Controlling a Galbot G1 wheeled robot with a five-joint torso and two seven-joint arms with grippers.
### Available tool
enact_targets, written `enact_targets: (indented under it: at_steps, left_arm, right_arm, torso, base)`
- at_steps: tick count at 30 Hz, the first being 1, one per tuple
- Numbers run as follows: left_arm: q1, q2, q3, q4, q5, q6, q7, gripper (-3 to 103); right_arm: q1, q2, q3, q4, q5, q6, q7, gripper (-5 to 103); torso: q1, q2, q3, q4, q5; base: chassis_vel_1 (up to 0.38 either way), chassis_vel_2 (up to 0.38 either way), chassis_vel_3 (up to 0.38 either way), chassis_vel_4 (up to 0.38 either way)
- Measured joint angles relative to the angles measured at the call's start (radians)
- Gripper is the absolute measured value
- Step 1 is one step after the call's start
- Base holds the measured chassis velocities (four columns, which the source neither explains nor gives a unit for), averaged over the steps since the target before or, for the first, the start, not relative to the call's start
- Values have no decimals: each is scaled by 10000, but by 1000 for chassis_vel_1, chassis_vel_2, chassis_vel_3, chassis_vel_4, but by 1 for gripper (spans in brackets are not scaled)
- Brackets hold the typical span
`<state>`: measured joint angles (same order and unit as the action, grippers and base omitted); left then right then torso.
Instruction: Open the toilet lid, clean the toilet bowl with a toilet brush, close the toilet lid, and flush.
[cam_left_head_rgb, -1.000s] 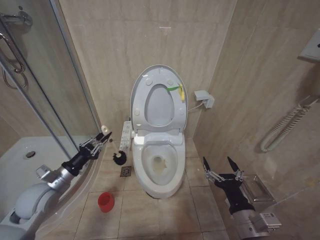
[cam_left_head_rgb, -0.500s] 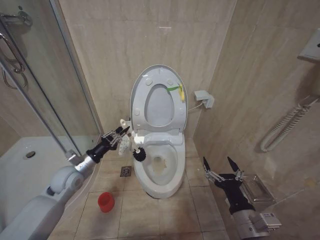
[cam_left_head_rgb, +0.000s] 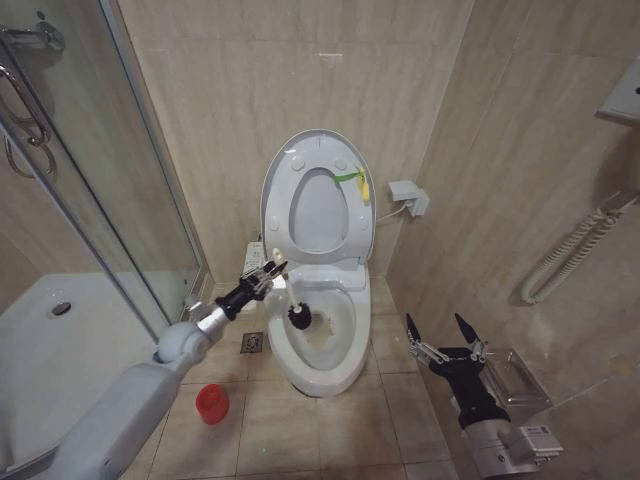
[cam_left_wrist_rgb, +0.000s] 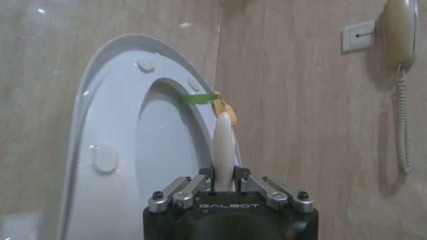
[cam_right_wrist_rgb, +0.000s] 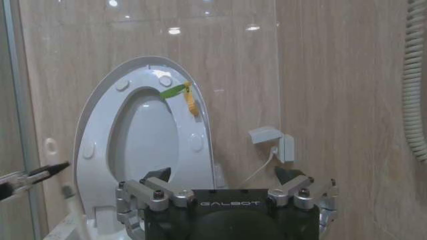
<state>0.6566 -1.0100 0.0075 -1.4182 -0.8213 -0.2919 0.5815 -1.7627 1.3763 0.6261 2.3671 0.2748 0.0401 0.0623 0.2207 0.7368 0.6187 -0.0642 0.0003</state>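
The toilet lid (cam_left_head_rgb: 283, 200) stands raised against the wall with the ring seat folded up against it; it also appears in the wrist views (cam_left_wrist_rgb: 113, 150) (cam_right_wrist_rgb: 93, 135). Below it the white toilet bowl (cam_left_head_rgb: 345, 362) lies open. My left gripper (cam_left_head_rgb: 265, 277) hovers over the bowl's left rim, shut on the thin white handle of the toilet brush (cam_left_wrist_rgb: 223, 142). The brush's dark head (cam_left_head_rgb: 299, 317) hangs down inside the bowl. On the floor tiles left of the toilet stands the red cup holder (cam_left_head_rgb: 211, 403). My right gripper (cam_left_head_rgb: 445, 335) is parked low to the right, open and holding nothing (cam_right_wrist_rgb: 227, 187).
A glass shower door (cam_left_head_rgb: 110, 200) and a white shower tray (cam_left_head_rgb: 40, 330) close off the left. A floor drain (cam_left_head_rgb: 252, 343) sits beside the bowl. A wall box with a cable (cam_left_head_rgb: 408, 197) is right of the lid; a coiled cord (cam_left_head_rgb: 565, 255) hangs on the right wall.
My left arm has swung to the right with the brush, from above the floor beside the toilet to over the bowl; the brush head is now inside the bowl. The right arm has stayed still.
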Motion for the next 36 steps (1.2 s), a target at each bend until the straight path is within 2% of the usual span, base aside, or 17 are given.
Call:
enact_targets:
  at_steps: [4,7,9,11,13,14,18,19,23,26,27,31,36]
  left_arm:
    - [-457,-369,353,836,218,-257,121,19]
    - [-884,-848,695,2123,638,-710,424,19]
    - [-1264,-1378,998,3426,755,-1268,729,19]
    - [-1345,-1476,1063,3677,773,-1376,791,19]
    - [-1745,-1873,1408,4813,895,-1743,1023,19]
    - [-1745,-1873,1408,4813,895,-1743,1023,19]
    - [-2360,-2437,1790,6338,1117,-2245,1306,19]
    - [-2360,-2437,1790,6338,1117,-2245,1306,19]
    - [-2651,-2766,1672,7268,1676,-2653,1464,19]
    - [-2782,-2974,1350,7981,2513,-3045,1618,19]
    - [-2917,-3161,1273,8562,2816,-3211,1758,19]
    - [-3003,-3395,1210,9111,3105,-3252,1941,19]
    - [-2854,-3627,1223,9066,2925,-3040,1904,19]
  right_arm:
    - [0,0,-1,0,0,0,-1,100]
    - [0,0,0,0,0,0,1,100]
    - [0,1,0,0,0,0,4,100]
    - [0,1,-2,1,0,0,-1,100]
    - [0,0,0,1,0,1,2,100]
    - [0,0,0,1,0,1,2,100]
    - [0,0,-1,1,0,0,0,100]
    - [0,0,-1,1,0,0,0,100]
    - [0,1,-1,0,0,0,1,100]
    - [0,0,0,1,0,0,0,100]
    - [0,0,-1,1,0,0,0,100]
    - [0,0,-1,0,0,0,0,100]
    - [0,0,-1,1,0,0,0,100]
  torso:
    - [0,0,0,0,-1]
    - [0,0,0,6,-1]
    - [0,0,0,4,-2]
    - [0,0,0,3,-2]
    - [1,0,0,0,-1]
    - [1,0,0,0,-1]
    - [0,0,0,1,-2]
    - [0,0,0,1,-2]
    - [0,0,0,1,-2]
    - [0,0,-1,5,0]
    - [0,0,-1,5,-2]
    - [0,0,0,2,-2]
    - [0,0,0,3,-3]
  base:
    - [0,0,0,0]
    - [0,0,0,0]
    - [0,0,0,0]
    - [0,0,0,0]
    - [0,0,0,0]
    - [0,0,0,0]
    - [0,0,0,0]
    - [0,0,0,0]
    - [0,0,0,0]
    - [0,0,0,0]
    - [0,0,0,0]
    - [0,0,0,0]
    - [0,0,0,0]
